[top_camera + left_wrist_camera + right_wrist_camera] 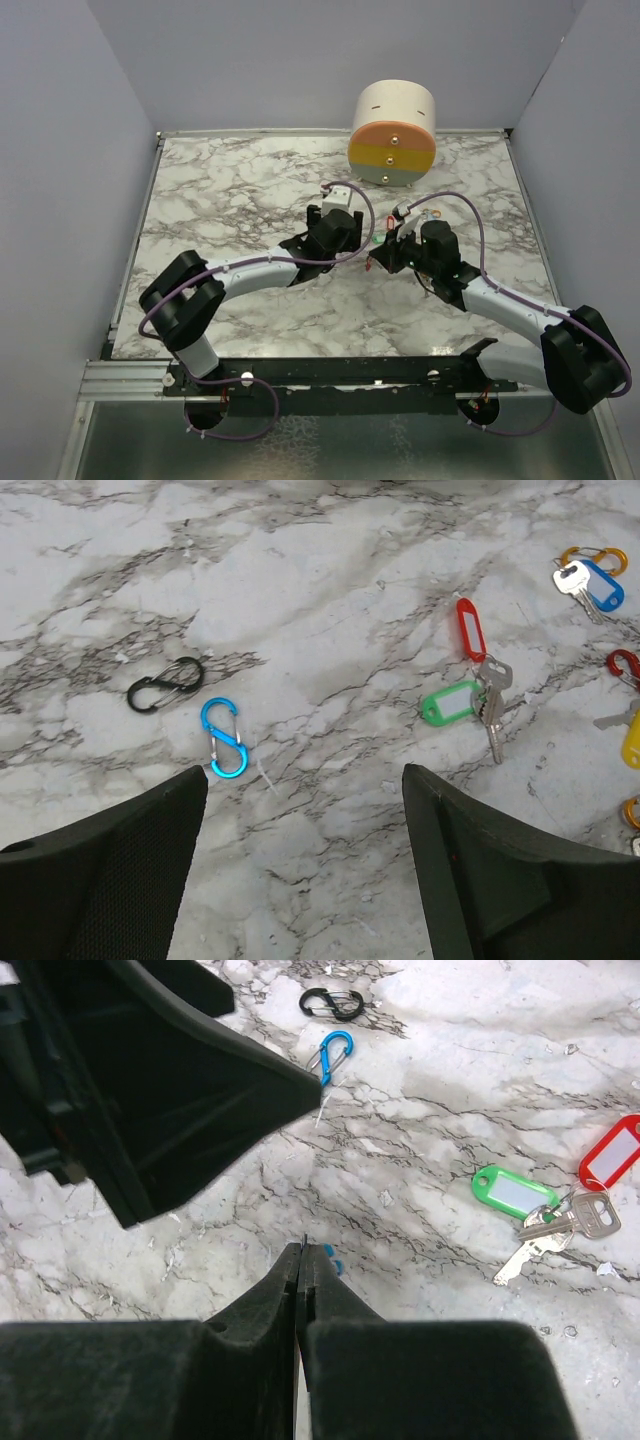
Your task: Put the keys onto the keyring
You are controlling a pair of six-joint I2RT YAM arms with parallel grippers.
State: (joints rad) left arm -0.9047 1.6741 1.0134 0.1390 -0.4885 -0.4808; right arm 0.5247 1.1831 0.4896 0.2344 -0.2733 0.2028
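While above the marble table, left jaws spread wide, empty; right jaws pressed together.

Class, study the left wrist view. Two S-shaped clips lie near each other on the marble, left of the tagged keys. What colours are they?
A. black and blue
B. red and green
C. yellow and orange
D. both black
A: the black clip lies up and to the left of the blue clip, with a small gap between them.

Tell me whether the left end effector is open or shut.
Open. The left end effector has its fingers wide apart, with nothing gripped between them.
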